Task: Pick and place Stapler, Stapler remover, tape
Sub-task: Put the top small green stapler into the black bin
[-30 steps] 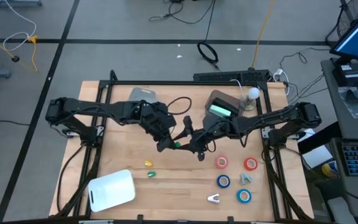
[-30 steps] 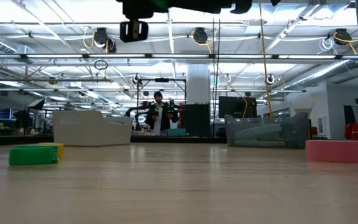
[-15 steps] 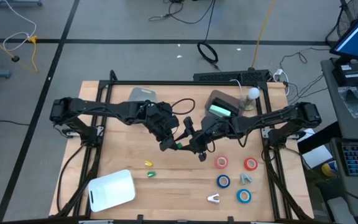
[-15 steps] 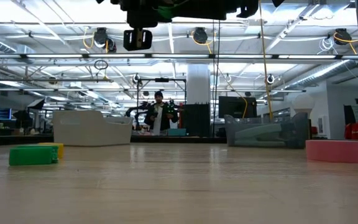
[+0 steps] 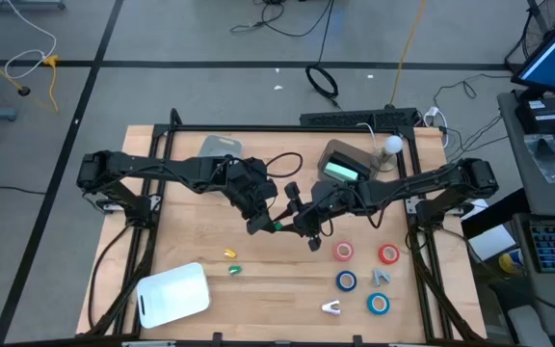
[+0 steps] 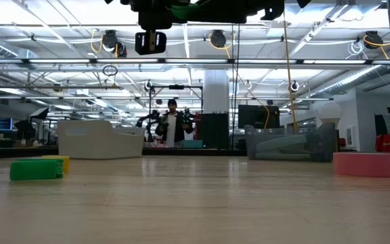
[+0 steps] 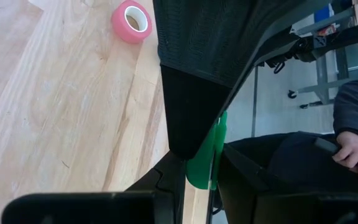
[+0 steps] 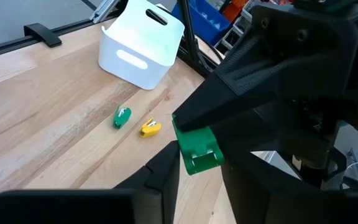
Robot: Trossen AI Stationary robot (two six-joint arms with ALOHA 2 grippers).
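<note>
Above mid-table, the left gripper (image 5: 264,224) and right gripper (image 5: 290,227) meet at a green stapler (image 8: 197,150). The left jaws clamp it; the right jaws are still closing round it.

My surface (image 8: 55,118) is pale, matt, grained wood. The white bin (image 8: 142,50) is smooth, glossy plastic. My fingers (image 8: 160,177) are matt black plastic.

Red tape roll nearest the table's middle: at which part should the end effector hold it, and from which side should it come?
Probably the ring wall of the red tape roll, from straight above: one finger in the white centre, one outside. It lies flat with its hole upward, and the other red roll and the blue roll lie apart from it.
</note>
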